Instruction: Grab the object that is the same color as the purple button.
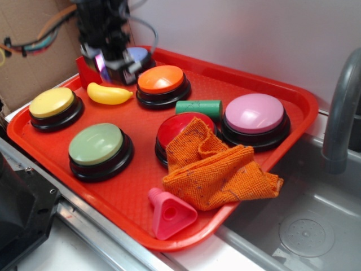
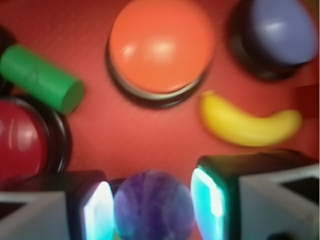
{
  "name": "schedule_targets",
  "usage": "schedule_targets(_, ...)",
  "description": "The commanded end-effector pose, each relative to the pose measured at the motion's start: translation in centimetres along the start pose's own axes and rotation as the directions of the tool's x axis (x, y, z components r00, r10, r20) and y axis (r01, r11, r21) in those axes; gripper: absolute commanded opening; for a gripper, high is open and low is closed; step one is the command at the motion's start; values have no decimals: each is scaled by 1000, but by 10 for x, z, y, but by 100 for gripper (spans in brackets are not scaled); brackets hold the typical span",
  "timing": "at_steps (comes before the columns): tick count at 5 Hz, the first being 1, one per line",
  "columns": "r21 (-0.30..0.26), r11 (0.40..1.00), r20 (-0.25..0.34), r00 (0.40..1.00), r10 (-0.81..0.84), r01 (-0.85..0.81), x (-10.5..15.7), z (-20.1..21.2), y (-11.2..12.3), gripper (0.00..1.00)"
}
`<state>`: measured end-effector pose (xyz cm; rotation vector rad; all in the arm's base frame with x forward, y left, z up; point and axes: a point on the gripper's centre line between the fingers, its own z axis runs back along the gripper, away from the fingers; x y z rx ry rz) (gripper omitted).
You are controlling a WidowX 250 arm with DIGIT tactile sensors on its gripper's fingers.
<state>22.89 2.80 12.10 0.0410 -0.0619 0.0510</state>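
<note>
The small dark purple speckled ball (image 2: 152,206) sits between my gripper's (image 2: 152,200) two lit pads, touching both, so the gripper is shut on it. In the exterior view the gripper (image 1: 113,65) hangs over the tray's back left corner, and only a purple glint of the ball (image 1: 102,61) shows between the fingers. The purple button (image 1: 138,55), blue-violet dome on a black base, stands just behind the gripper. It also shows at the top right of the wrist view (image 2: 282,30).
On the red tray (image 1: 135,186) are a yellow banana toy (image 1: 108,94), orange button (image 1: 162,80), green cylinder (image 1: 198,108), red button (image 1: 180,127), pink button (image 1: 255,113), yellow button (image 1: 52,103), green button (image 1: 96,144), orange cloth (image 1: 220,169) and pink funnel toy (image 1: 169,214). A sink (image 1: 316,226) lies to the right.
</note>
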Motion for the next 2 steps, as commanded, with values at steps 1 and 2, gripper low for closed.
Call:
schedule_targets(1,13,996,76,993,89,-90,4,69,14,0)
schedule_targets(2,1,993,11,993,116,-116,-1,70,19,0)
